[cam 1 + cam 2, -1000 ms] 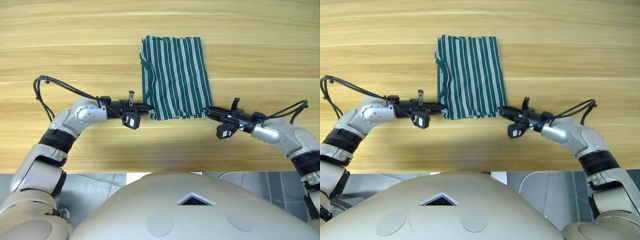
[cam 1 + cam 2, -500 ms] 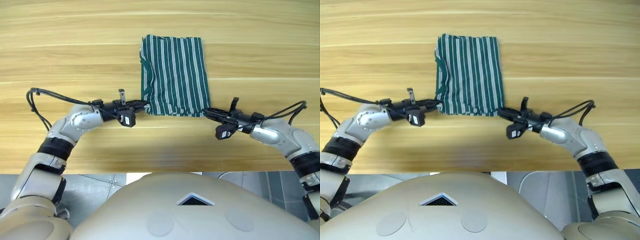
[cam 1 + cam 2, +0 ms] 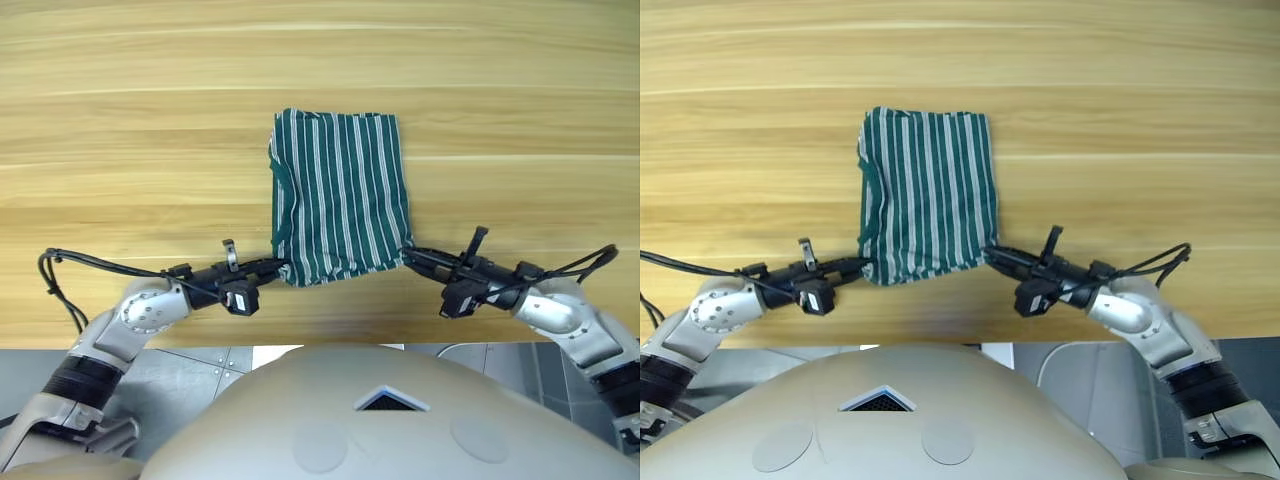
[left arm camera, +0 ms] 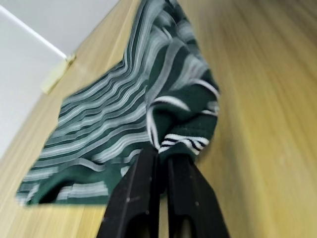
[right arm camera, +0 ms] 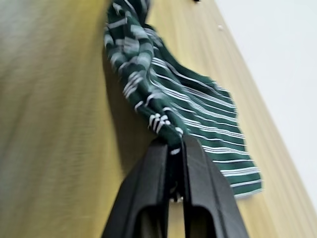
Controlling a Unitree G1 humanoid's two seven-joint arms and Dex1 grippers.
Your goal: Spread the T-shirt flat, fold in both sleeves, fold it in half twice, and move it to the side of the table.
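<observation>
The T-shirt (image 3: 340, 195), dark green with white stripes, lies folded into a narrow rectangle on the wooden table (image 3: 120, 130), its near edge close to the table's front. My left gripper (image 3: 281, 267) is shut on the shirt's near left corner (image 4: 183, 139). My right gripper (image 3: 408, 254) is shut on the near right corner (image 5: 166, 126). Both arms reach in low from the table's front edge, one on each side of the shirt. The near corners are bunched where the fingers (image 4: 143, 183) pinch them.
Bare wood surrounds the shirt on the left, right and far side. The table's front edge (image 3: 300, 345) runs just below the grippers, with grey floor beyond it.
Both grippers have pulled the shirt toward the table's near edge while holding its near corners. The arms have drawn back with it.
</observation>
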